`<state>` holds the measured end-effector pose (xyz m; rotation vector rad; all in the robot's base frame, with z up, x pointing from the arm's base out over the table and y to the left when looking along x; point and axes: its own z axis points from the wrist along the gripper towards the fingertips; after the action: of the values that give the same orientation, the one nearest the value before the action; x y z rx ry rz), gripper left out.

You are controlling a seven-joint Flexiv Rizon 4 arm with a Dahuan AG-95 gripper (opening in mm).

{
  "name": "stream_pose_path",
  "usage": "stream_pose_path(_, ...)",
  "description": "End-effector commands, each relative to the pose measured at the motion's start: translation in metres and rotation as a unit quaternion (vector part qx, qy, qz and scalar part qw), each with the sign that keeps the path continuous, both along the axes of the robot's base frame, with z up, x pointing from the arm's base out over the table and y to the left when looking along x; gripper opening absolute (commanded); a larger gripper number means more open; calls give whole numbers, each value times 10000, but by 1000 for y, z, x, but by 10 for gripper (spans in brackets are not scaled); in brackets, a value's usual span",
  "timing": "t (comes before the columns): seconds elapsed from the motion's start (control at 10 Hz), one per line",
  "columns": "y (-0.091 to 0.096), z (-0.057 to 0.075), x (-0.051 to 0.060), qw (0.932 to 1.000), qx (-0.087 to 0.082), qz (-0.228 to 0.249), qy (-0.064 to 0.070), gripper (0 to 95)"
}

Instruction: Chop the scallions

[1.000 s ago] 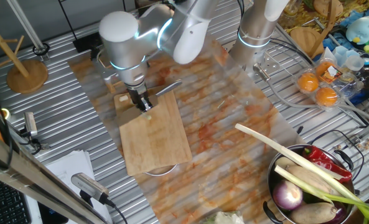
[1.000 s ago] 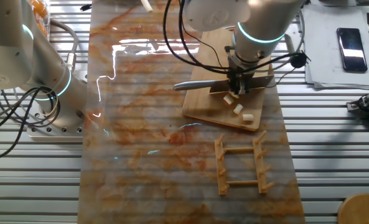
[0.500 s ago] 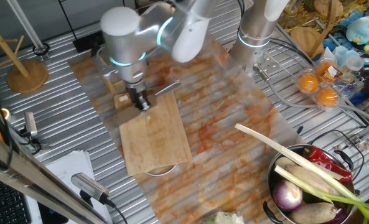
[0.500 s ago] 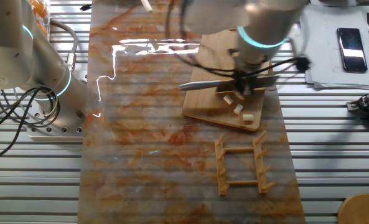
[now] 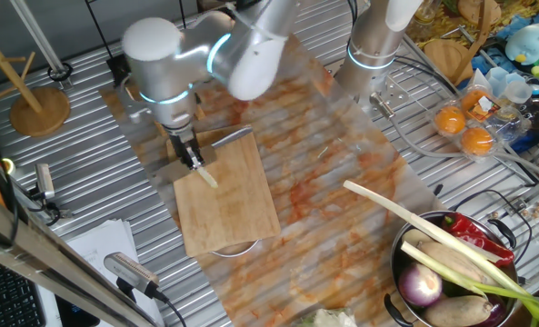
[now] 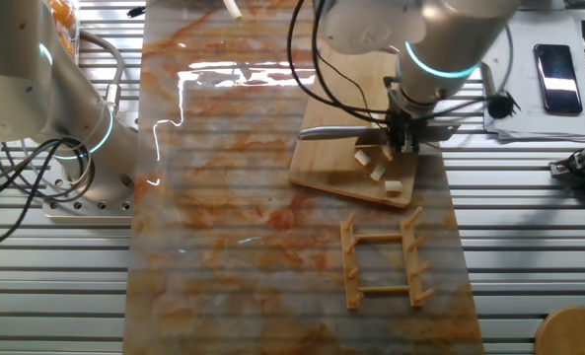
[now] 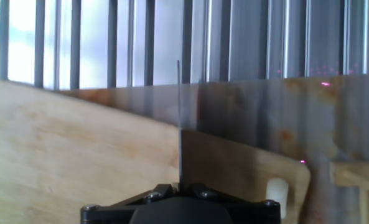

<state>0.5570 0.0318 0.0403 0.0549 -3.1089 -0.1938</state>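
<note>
Three short pale scallion chunks (image 6: 378,173) lie in a slanted row on the wooden cutting board (image 6: 343,99), near its edge. A separate, longer piece shows as a cream streak (image 5: 207,176) in one fixed view. My gripper (image 6: 402,140) stands over the board just beside them, shut on a knife (image 6: 336,131) whose blade reaches out across the board. In the hand view the gripper (image 7: 179,188) holds the blade (image 7: 179,118) edge-on, the board (image 7: 66,155) lies below, and one chunk (image 7: 276,190) rests at the lower right.
A wooden rack (image 6: 383,258) lies just past the board. A pot (image 5: 405,243) at the front right holds a purple onion (image 5: 421,286), a red pepper and a long green-leaved stalk (image 5: 414,221). A second arm's base (image 5: 374,50) stands behind. Phone (image 6: 553,64) on papers.
The gripper and knife have slid sideways along the board, to the right in the other fixed view and left in one fixed view. The three chunks have stayed where they were.
</note>
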Motion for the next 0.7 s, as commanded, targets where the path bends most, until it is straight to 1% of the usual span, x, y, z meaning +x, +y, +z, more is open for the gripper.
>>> stream_pose_path(0.1, 3, -36, -4, 9999, 109, 25, -50, 0)
stream_pose_path(0.2, 4, -31, -7, 9999, 87, 60, -12, 0)
stream_pose_path(0.4, 5, -22, -11, 9999, -11, 158, -8, 0)
stream_pose_path(0.5, 2, -25, -16, 9997, -73, 215, -1, 0)
stream_pose_path(0.6, -2, -29, -22, 9997, -29, 249, -28, 0)
stream_pose_path(0.7, -5, -29, -27, 9996, 7, 265, -40, 0)
